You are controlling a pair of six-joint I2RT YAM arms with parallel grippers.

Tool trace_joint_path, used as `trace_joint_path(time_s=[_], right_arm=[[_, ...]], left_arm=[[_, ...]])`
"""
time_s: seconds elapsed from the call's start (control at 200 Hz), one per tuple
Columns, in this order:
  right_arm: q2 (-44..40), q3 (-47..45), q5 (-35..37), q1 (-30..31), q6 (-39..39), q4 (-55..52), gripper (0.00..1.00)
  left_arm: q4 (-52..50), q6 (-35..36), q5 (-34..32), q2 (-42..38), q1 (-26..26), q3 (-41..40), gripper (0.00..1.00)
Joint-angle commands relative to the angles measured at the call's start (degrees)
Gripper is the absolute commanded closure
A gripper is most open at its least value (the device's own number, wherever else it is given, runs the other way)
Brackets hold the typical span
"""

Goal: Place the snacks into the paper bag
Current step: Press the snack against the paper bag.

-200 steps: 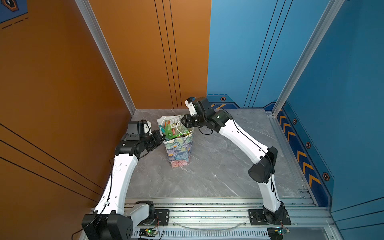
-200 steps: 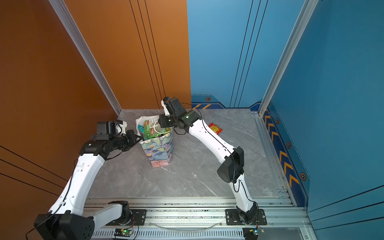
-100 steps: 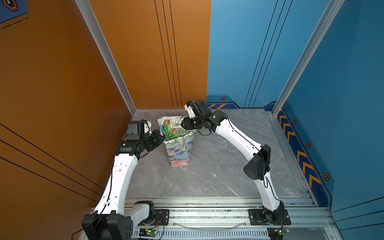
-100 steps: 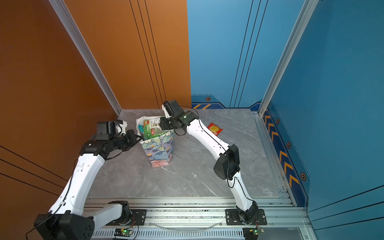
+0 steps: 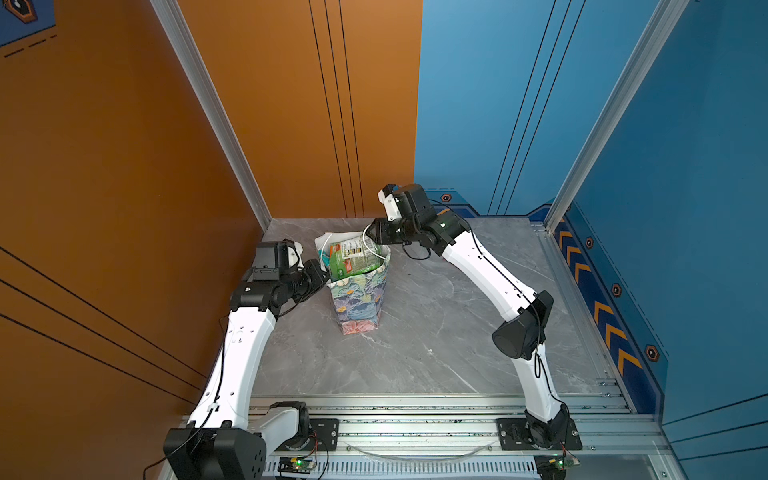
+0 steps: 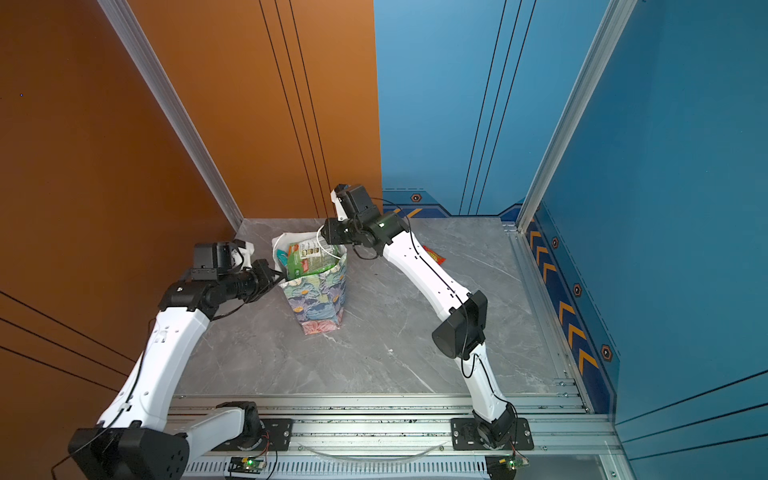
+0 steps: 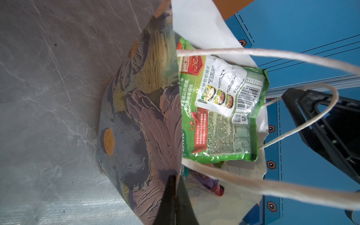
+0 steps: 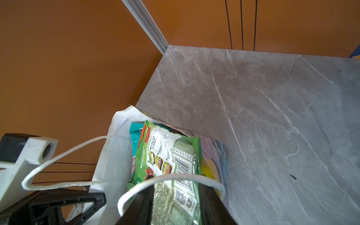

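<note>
The left gripper jaws are clamping the floral pastel paper bag rim; right gripper jaws are apart, above the green plastic snack packet in its mouth.

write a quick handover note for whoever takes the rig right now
Left gripper: shut on the paper bag rim, holding it open.
Right gripper: over the bag mouth, jaws apart above the green packet; holding nothing.
Done: bag upright on the table, several snacks inside, including a teal packet; the green packet sticks out of the top.
Left: settle the green packet, then bag the red packet lying behind the right arm.
</note>
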Motion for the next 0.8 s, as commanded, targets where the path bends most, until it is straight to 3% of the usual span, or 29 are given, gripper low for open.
trace_joint_path(time_s=[0.0, 0.531, 0.796], right_arm=[[2.36, 1.71, -1.01, 0.51, 1.03, 0.31, 0.62], [7.75, 1.64, -1.33, 2.06, 2.17, -1.16, 0.63], [1.26, 3.23, -3.78, -0.69, 2.88, 0.16, 0.61]], left_arm=[[-0.30, 0.12, 1.44, -0.32, 0.45, -0.38, 1.00], [-0.29, 0.14, 1.57, 0.07, 0.41, -0.05, 1.00], [-0.22, 0.22, 1.54, -0.10, 0.54, -0.03, 1.00]])
